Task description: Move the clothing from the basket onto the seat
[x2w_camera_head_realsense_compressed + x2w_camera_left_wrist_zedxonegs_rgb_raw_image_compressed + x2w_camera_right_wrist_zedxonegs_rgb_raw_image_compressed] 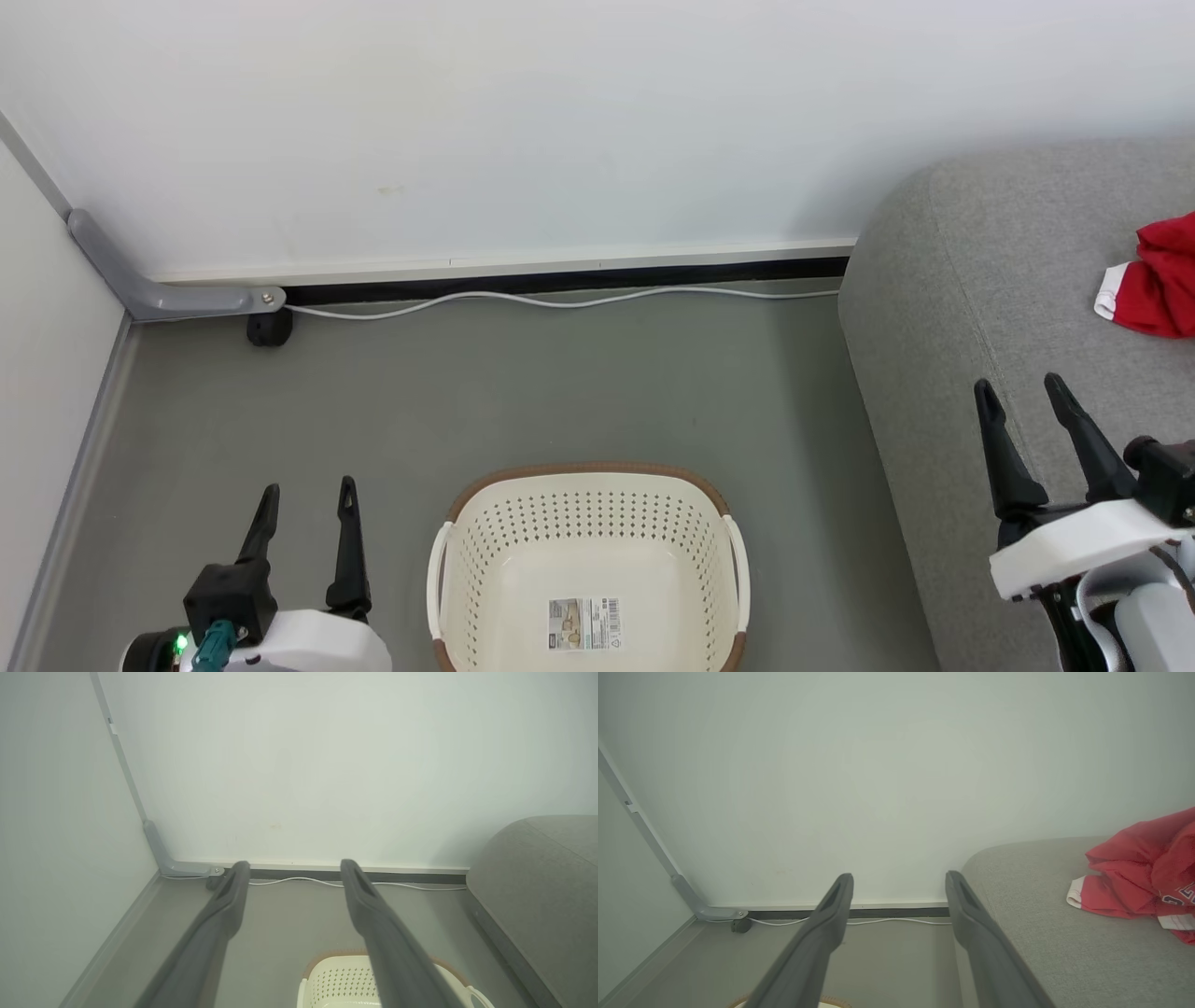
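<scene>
The clothing [1158,280] lies as a crumpled red heap with white trim on the seat [980,280], well in from its rounded corner. The heap runs off the picture's edge, so whether it is one garment or two cannot be confirmed. White lettering shows on it in the right wrist view.

The basket [588,518] stands on the grey floor [653,392] just beside the seat. Its visible interior holds no fabric, only a printed label [585,623] on the bottom; its near end is cut off by the frame.

The right gripper [1017,382] hangs over the seat's front part, apart from the clothing, fingers spread wide and holding nothing. The left gripper [309,485] hangs over the floor left of the basket, likewise spread and bare.

Assessment: the transfer is not yet done. What is left is picking up the red clothing and putting it in the basket.
</scene>
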Tool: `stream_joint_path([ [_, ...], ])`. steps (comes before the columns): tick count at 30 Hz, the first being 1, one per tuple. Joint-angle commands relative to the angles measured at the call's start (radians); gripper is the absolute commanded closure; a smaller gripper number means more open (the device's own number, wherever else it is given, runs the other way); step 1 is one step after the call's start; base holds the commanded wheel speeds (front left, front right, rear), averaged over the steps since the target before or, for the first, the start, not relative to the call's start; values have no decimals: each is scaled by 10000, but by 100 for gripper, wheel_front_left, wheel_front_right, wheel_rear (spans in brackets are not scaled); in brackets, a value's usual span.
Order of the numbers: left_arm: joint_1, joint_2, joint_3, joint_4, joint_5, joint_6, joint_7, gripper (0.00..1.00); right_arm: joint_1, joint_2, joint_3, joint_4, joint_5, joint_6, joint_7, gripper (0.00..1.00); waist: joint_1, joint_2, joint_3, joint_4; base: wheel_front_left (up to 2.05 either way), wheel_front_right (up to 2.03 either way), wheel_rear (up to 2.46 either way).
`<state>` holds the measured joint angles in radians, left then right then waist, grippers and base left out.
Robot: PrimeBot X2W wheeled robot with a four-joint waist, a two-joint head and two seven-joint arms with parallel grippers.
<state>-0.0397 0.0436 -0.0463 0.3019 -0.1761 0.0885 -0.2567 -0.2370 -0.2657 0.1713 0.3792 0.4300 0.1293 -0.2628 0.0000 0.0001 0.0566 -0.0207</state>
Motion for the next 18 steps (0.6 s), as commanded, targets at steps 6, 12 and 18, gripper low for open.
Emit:
stream_joint_path([
  [6, 535, 69, 334, -603, -29, -96, -51, 0, 680, 80, -135, -315, -342, 14, 10, 0, 0, -1, -305, 55, 0, 0, 0],
  [12, 880, 68, 236, -771, -65, -42, -51, 0, 1061, 285, -191, -110, -587, 14, 10, 0, 0, -1, -383, 9, 0, 0, 0],
  [18, 983, 67, 177, -845, -125, 10, -51, 0, 1124, 388, -195, -88, -729, 14, 10, 0, 0, -1, -409, -34, 0, 0, 0],
])
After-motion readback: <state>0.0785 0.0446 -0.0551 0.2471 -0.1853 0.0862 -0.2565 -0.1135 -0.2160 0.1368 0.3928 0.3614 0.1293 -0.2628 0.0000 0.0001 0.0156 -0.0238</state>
